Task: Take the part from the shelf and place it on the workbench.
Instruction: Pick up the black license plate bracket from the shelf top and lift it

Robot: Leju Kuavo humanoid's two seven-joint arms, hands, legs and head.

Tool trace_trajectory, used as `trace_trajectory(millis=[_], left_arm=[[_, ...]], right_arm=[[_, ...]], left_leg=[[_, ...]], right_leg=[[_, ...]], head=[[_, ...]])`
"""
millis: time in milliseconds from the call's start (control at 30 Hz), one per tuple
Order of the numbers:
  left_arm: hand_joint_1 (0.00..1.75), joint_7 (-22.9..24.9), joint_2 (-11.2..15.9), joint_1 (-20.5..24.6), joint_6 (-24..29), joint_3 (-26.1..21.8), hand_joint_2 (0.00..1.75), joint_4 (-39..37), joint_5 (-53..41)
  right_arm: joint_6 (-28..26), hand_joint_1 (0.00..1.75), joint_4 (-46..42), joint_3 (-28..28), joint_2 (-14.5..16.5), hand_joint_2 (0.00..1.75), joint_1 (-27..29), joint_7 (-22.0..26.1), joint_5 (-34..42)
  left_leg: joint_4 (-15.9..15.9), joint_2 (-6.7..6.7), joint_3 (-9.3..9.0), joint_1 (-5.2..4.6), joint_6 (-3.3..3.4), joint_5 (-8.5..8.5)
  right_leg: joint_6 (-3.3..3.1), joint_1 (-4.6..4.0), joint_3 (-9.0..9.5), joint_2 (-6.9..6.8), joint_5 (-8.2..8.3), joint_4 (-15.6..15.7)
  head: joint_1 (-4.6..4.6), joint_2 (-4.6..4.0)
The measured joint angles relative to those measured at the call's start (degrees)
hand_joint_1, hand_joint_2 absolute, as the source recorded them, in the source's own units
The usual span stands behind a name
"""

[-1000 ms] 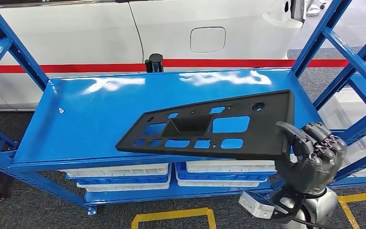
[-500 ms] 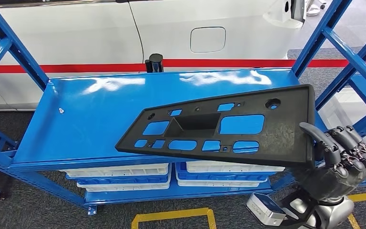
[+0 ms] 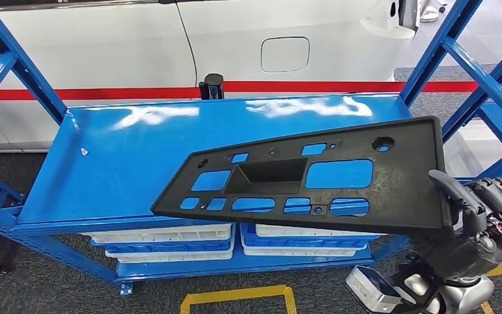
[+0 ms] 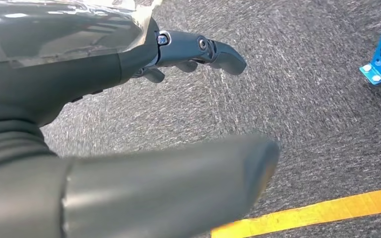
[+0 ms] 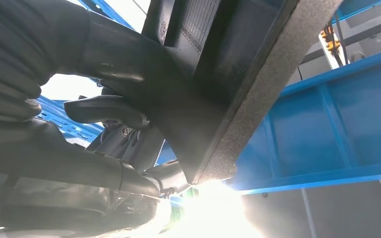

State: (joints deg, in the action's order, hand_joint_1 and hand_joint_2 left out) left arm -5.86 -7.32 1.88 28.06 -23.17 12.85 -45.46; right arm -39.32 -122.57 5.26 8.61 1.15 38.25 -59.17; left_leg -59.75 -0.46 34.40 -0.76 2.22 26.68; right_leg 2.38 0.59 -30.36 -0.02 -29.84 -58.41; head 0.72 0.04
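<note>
Left robot hand (image 4: 198, 49) hanging over grey carpet, fingers loosely extended, holding nothing. Blue shelf (image 3: 124, 150) at centre-left, top deck glossy. Black part (image 3: 340, 186) above shelf's front right, tilted, narrow end low over deck, contact there unclear. Likely stiff, light moulded plastic; long span, so probably prone to swinging from one-end grip; wide solid end best hold. Right robot hand (image 3: 477, 222) grasping that wide end, thumb underneath. Against earlier frames: part drawn nearer camera and rightward, hand slightly higher.
</note>
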Motion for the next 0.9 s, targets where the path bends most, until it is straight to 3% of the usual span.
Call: trace_trajectory(millis=[100,133,433,900], left_arm=[[0.00,-0.4,-0.1,0.0,0.4,-0.7,1.31,0.0,1.0],[0.00,-0.6,-0.2,0.0,0.6,-1.2,1.75,0.0,1.7],[0.00,-1.5,-1.6,-0.1,3.7,-7.5,1.75,1.1,7.3],[0.00,-4.9,-2.3,-0.1,0.9,-11.1,1.75,1.4,6.9]], right_arm=[[0.0,1.75,0.0,0.1,0.2,1.75,0.0,0.1,0.0],[0.0,1.75,0.0,0.1,0.3,1.75,0.0,0.2,0.0],[0.0,1.75,0.0,0.6,1.3,1.75,0.0,0.2,-0.8],[0.0,1.75,0.0,1.6,2.0,1.75,0.6,0.2,0.5]], left_leg=[[0.0,0.00,0.00,0.00,0.00,0.00],[0.0,0.00,0.00,0.00,0.00,0.00],[0.0,-0.01,0.00,0.00,0.00,0.00],[0.0,0.01,0.00,0.00,0.00,0.00]], right_leg=[[0.00,0.00,0.00,0.00,0.00,0.0],[0.00,0.00,0.00,0.00,0.00,0.0],[0.00,0.00,0.00,0.00,0.00,0.0],[0.00,0.00,-0.01,0.00,0.00,0.0]], head=[[0.00,0.00],[0.01,0.00],[0.01,0.00],[0.00,0.00]])
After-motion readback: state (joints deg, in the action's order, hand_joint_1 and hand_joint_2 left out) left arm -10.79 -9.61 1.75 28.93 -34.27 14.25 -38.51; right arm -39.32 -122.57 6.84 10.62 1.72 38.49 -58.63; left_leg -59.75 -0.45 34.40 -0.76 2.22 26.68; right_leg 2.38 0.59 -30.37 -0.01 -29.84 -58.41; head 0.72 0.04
